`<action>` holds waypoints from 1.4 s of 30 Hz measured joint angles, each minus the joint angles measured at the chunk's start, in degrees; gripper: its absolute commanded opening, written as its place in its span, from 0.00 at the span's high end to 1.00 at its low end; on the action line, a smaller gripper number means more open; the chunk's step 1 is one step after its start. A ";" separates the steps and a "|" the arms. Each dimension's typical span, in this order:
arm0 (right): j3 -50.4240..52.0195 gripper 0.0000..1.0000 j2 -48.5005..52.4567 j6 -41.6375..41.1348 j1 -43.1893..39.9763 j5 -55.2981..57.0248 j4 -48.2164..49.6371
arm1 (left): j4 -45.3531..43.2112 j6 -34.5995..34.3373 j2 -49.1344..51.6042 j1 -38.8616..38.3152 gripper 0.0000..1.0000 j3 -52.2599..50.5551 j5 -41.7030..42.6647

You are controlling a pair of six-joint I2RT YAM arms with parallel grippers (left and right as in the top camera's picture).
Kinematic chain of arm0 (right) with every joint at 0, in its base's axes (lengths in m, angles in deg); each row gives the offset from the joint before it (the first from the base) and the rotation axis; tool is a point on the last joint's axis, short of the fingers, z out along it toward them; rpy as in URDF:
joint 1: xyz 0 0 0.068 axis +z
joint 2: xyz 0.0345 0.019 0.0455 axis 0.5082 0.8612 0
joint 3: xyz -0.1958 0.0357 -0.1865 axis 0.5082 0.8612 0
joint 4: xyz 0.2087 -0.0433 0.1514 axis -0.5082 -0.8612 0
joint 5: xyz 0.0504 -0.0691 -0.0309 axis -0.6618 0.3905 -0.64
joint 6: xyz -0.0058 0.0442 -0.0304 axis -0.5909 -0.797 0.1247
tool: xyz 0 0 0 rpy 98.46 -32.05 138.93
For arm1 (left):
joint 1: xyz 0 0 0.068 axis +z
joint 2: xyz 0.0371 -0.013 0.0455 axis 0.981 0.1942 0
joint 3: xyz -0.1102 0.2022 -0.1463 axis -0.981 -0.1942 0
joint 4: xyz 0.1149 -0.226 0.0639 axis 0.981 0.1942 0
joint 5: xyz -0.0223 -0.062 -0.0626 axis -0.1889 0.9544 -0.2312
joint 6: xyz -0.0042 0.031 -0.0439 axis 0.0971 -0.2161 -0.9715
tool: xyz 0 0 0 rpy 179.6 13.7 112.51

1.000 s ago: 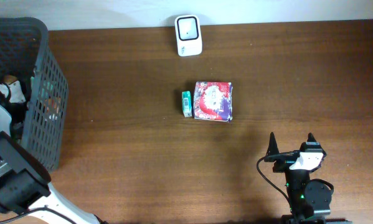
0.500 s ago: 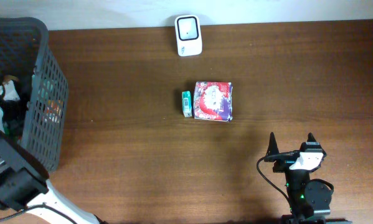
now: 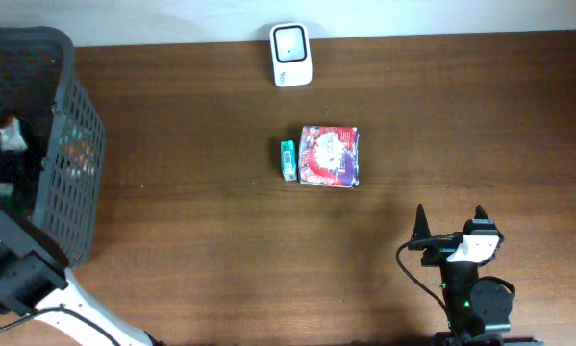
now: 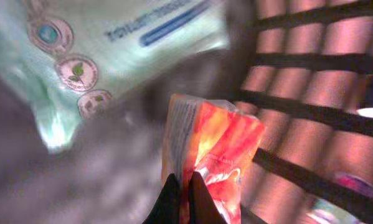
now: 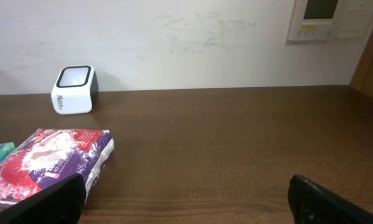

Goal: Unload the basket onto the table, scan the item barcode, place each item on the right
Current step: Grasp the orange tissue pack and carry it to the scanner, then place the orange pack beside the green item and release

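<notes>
Step in hand, my read: picking an item out of the basket (image 3: pixel 74 163) at the far left of the overhead frame. Left claw (image 4: pixel 180 186) is down inside it, jaws together, tips right at the lower edge of the orange packet (image 4: pixel 214 149), which stands on edge mid-frame in the left wrist view. Can't tell if they've caught the film or closed on nothing. A pale green pack (image 4: pixel 105 43) sits behind it at upper left, with the basket slats along the right side. Right claw (image 3: pixel 450 219) sits at lower right of the overhead frame, jaws wide apart, holding nothing. Scanner (image 3: pixel 291 55) is at top centre, on the far edge of the counter (image 3: pixel 201 231) by the wall. A purple-red pack (image 3: pixel 330 156) with a small teal box (image 3: pixel 288 160) just beside it lies mid-frame below the scanner, apart from it. Next move probably needs a grip check, then a straight lift over the rim before any sideways travel. No barcode shows on the packet here, so expect a wrist turn at the scanner. Room is tight in the basket: slats close on one side, other goods crowding. Past the rim, the counter stretch toward the scanner is open; route above the two packs.
</notes>
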 measured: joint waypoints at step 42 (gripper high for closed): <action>0.00 0.01 0.00 0.00 0.00 0.00 0.00 | 28.17 -7.52 -10.54 -51.78 1.00 30.18 -18.38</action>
